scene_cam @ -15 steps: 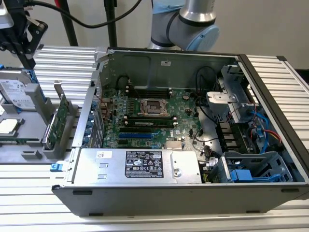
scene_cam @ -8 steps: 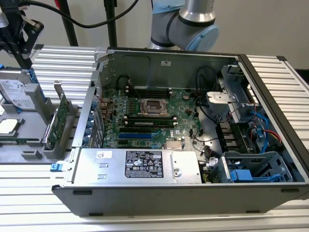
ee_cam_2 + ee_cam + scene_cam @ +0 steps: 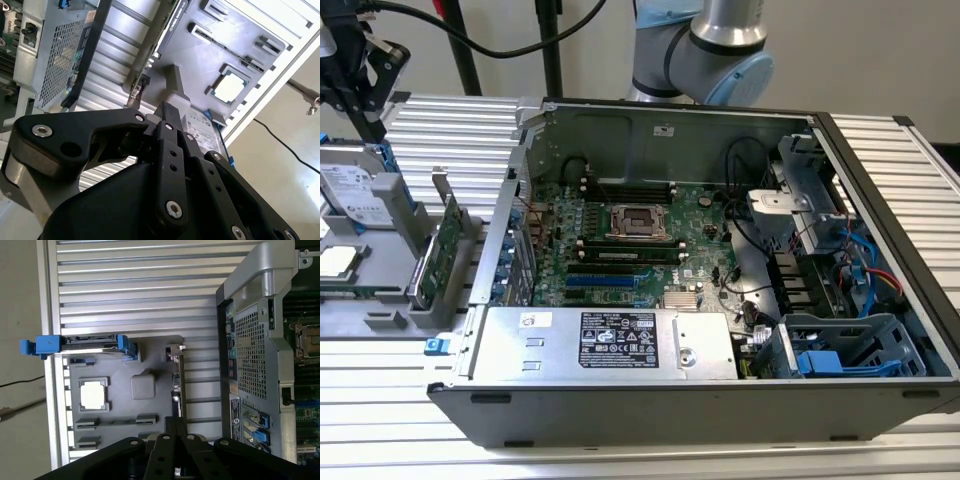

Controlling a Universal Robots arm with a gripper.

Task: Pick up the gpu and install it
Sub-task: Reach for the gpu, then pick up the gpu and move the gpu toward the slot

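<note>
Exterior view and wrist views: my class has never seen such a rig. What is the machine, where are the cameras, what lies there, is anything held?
A robot arm ends in a black hand, shut, holding nothing. The exterior view comes from a camera off the arm; both wrist views from cameras riding on it, looking past the hand. On the slatted table: an open computer case with its motherboard, and a grey tray carrying a hard drive, a processor chip and the gpu, standing upright.

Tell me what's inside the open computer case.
The motherboard with its CPU socket, a power supply and a drive cage. The power supply covers the board's near edge. The gpu stands outside.
</note>
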